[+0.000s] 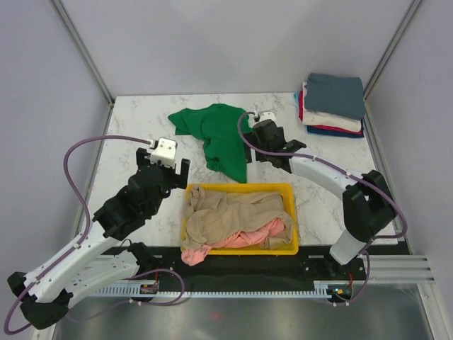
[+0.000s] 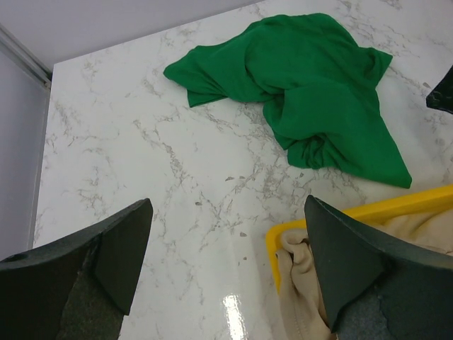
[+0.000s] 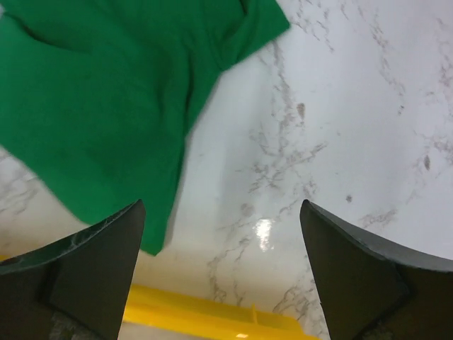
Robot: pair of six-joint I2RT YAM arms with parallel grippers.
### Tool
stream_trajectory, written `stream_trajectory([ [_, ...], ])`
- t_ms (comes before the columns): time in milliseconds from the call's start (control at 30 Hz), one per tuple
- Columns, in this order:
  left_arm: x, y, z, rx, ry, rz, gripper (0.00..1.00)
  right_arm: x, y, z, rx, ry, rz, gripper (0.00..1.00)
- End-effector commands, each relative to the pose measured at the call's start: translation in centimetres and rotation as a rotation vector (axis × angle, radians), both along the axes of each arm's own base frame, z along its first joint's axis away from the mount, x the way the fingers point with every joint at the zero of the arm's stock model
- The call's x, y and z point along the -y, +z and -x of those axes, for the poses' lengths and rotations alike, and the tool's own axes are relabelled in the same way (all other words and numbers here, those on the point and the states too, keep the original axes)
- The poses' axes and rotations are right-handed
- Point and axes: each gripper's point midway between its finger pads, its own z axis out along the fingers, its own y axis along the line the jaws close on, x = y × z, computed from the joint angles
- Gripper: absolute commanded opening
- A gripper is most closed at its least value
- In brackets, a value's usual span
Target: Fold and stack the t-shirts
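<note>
A crumpled bright green t-shirt [image 1: 219,136] lies on the marble table behind the yellow bin [image 1: 289,190]; it also shows in the left wrist view [image 2: 311,92] and the right wrist view [image 3: 99,99]. Beige [image 1: 233,212] and salmon pink [image 1: 258,236] t-shirts fill the bin. Folded t-shirts [image 1: 333,105] are stacked at the back right, slate blue on top. My left gripper [image 1: 164,168] hovers open left of the bin, nothing between its fingers [image 2: 120,248]. My right gripper [image 1: 263,150] stands open just right of the green shirt, empty, its fingers [image 3: 340,255] wide apart.
The bin's yellow corner [image 2: 283,234] with beige cloth lies under my left gripper's right finger. The bin's far rim [image 3: 212,312] shows below the right gripper. Grey walls enclose the table at back and sides. Purple cables loop from both arms.
</note>
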Motion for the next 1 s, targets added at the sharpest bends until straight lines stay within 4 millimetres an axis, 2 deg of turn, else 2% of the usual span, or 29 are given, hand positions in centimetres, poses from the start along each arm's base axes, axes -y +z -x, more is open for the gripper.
stream_trajectory([
  [0, 0.0, 0.8, -0.4, 0.031, 0.025, 0.048, 0.95, -4.0, 9.8, 1.7, 0.162, 0.145, -0.293, 0.98],
  [133, 0.0, 0.7, -0.5, 0.030, 0.027, 0.045, 0.95, -6.0, 6.3, 5.7, 0.005, 0.308, -0.336, 0.98],
  [267, 0.0, 0.6, -0.5, 0.026, 0.029, 0.042, 0.95, -9.0, 3.4, 10.0, -0.092, 0.464, -0.323, 0.98],
  [300, 0.1, 0.6, -0.6, 0.025, 0.029, 0.041, 0.95, -9.5, 2.4, 10.8, -0.112, 0.495, -0.298, 0.98],
  [367, 0.0, 0.5, -0.6, 0.022, 0.032, 0.037, 0.95, -10.9, 1.5, 12.2, -0.136, 0.542, -0.284, 0.98],
  [400, 0.0, 0.5, -0.6, 0.023, 0.032, 0.038, 0.95, -11.4, 0.4, 12.5, -0.164, 0.547, -0.269, 0.98],
  [433, 0.0, 0.4, -0.6, 0.022, 0.034, 0.037, 0.95, -11.9, 0.2, 12.3, -0.159, 0.546, -0.257, 0.98],
  [500, -0.1, 0.6, -0.6, 0.025, 0.036, 0.037, 0.95, -12.6, -1.3, 12.4, -0.177, 0.559, -0.210, 0.98],
  [533, -0.1, 0.5, -0.6, 0.024, 0.036, 0.036, 0.95, -12.9, -1.4, 12.0, -0.166, 0.561, -0.195, 0.98],
  [600, -0.1, 0.4, -0.7, 0.023, 0.038, 0.033, 0.95, -12.4, -3.2, 11.6, -0.199, 0.561, -0.119, 0.98],
  [633, -0.1, 0.4, -0.7, 0.023, 0.039, 0.033, 0.95, -12.3, -3.3, 11.1, -0.185, 0.579, -0.080, 0.98],
  [700, -0.1, 0.2, -0.7, 0.019, 0.039, 0.027, 0.95, -11.4, -4.7, 11.0, -0.204, 0.581, 0.000, 0.98],
  [833, -0.1, 0.3, -0.7, 0.021, 0.039, 0.030, 0.95, -9.6, -5.0, 10.0, -0.171, 0.541, 0.094, 0.98],
  [967, -0.1, 0.3, -0.7, 0.021, 0.039, 0.030, 0.95, -8.9, -4.5, 9.8, -0.148, 0.522, 0.100, 0.98],
])
